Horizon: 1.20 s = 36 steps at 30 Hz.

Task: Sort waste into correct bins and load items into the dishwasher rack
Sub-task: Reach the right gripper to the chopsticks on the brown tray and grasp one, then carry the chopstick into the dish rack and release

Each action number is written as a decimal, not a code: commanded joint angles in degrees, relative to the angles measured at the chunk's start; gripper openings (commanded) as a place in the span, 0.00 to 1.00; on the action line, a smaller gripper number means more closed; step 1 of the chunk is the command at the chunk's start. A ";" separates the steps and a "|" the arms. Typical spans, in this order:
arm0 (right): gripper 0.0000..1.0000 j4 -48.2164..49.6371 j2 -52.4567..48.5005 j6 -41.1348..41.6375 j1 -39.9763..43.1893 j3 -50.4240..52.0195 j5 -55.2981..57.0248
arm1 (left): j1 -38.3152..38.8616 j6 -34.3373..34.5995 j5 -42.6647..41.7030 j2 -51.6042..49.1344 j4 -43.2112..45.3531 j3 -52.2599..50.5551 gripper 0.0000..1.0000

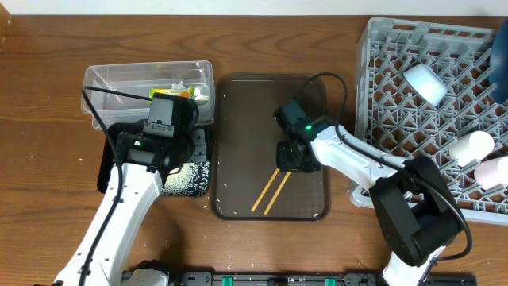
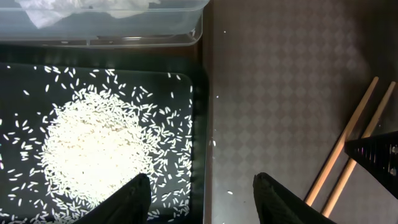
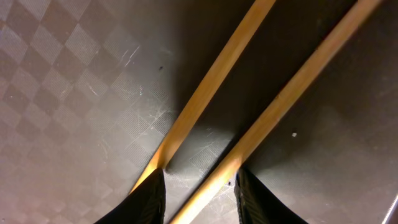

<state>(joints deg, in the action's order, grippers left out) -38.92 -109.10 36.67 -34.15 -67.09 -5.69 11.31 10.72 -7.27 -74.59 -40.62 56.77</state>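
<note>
The wooden chopsticks [image 1: 270, 193] lie side by side on the brown tray [image 1: 238, 119]. My right gripper [image 1: 295, 156] is down at their middles, open. In the right wrist view one chopstick [image 3: 298, 87] passes between its fingers [image 3: 199, 186]; the other chopstick [image 3: 211, 81] runs under the left fingertip. My left gripper [image 2: 202, 186] is open and empty, well above the right rim of the black tub [image 2: 198, 124], which holds loose rice [image 2: 93, 149]. The clear tub [image 1: 151, 79] holds the yellow-green wrapper [image 1: 178, 90] and the white tissue [image 2: 56, 9].
The grey rack [image 1: 397, 119] stands at the right. It holds the pale bowl [image 1: 425, 82] and two white cups [image 1: 472, 145], and the blue plate [image 1: 502, 79] shows at the frame edge. A few stray rice grains [image 2: 214, 143] lie on the tray.
</note>
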 commanded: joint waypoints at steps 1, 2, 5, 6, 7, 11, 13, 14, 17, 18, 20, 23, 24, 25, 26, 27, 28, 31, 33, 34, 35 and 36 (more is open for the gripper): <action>0.34 -0.09 -1.18 2.32 -0.81 1.64 3.10 | -0.13 0.59 0.87 -0.13 -0.46 0.79 0.56; 0.32 -0.72 -1.18 2.34 -0.81 1.64 4.44 | -0.13 0.59 0.87 -0.13 -0.48 0.79 0.56; 0.24 -3.37 -1.18 3.63 -0.79 1.64 7.74 | -0.13 0.59 0.87 -0.13 -0.52 0.79 0.56; 0.24 -3.82 -1.18 3.61 -0.74 1.64 8.39 | -0.13 0.59 0.90 -0.13 -0.50 0.79 0.56; 0.22 -4.17 -1.18 3.58 -0.74 1.64 8.92 | -0.13 0.59 0.90 -0.13 -0.50 0.79 0.56; 0.10 -4.37 -1.18 3.58 -0.63 1.64 9.62 | -0.13 0.59 0.87 -0.13 -0.52 0.79 0.56; 0.05 -4.13 -1.18 3.61 -0.61 1.64 9.94 | -0.13 0.59 0.90 -0.13 -0.52 0.79 0.56; 0.02 -3.91 -1.18 3.58 -0.46 1.64 10.29 | -0.13 0.59 0.87 -0.13 -0.50 0.79 0.56; 0.01 -3.04 -1.18 3.54 0.98 1.53 10.38 | -0.13 0.59 0.87 -0.13 -0.52 0.79 0.56; 0.01 -2.86 -1.16 3.39 1.66 1.38 10.40 | -0.13 0.59 0.87 -0.13 -0.50 0.79 0.56; 0.01 -2.64 -1.14 0.96 3.58 0.46 10.38 | -0.13 0.59 0.87 -0.13 -0.50 0.79 0.56; 0.01 -3.87 -0.57 -3.43 6.03 -2.21 10.38 | -0.13 0.59 0.87 -0.13 -0.50 0.79 0.56; 0.01 -5.01 -0.04 -5.64 7.15 -3.93 10.38 | -0.13 0.59 0.87 -0.13 -0.50 0.79 0.56; 0.01 -6.08 0.52 -7.72 8.02 -5.53 10.38 | -0.13 0.59 0.87 -0.13 -0.50 0.79 0.56; 0.01 -7.61 1.27 -10.05 9.09 -7.54 10.38 | -0.13 0.59 0.87 -0.13 -0.50 0.79 0.56; 0.01 -8.98 2.08 -11.82 10.01 -9.31 10.40 | -0.13 0.59 0.87 -0.13 -0.50 0.79 0.56; 0.01 -10.38 2.95 -13.99 11.13 -11.32 10.38 | -0.13 0.59 0.87 -0.13 -0.50 0.79 0.56; 0.01 -13.18 5.60 -20.02 14.43 -16.37 10.40 | -0.13 0.59 0.87 -0.13 -0.50 0.79 0.56; 0.01 -13.88 7.10 -22.84 16.90 -18.47 10.40 | -0.13 0.59 0.87 -0.13 -0.50 0.79 0.56; 0.01 -13.84 7.69 -24.63 18.32 -19.10 10.36 | -0.13 0.59 0.87 -0.13 -0.50 0.79 0.56; 0.01 -13.84 7.96 -26.32 19.80 -19.52 10.38 | -0.13 0.59 0.87 -0.13 -0.50 0.79 0.56; 0.01 -13.79 7.96 -27.80 21.05 -19.67 10.38 | -0.13 0.59 0.87 -0.13 -0.50 0.79 0.56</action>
<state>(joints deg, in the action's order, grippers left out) -52.29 -102.69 16.84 -16.32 -85.47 3.88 11.31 10.72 -7.27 -74.59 -40.95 56.77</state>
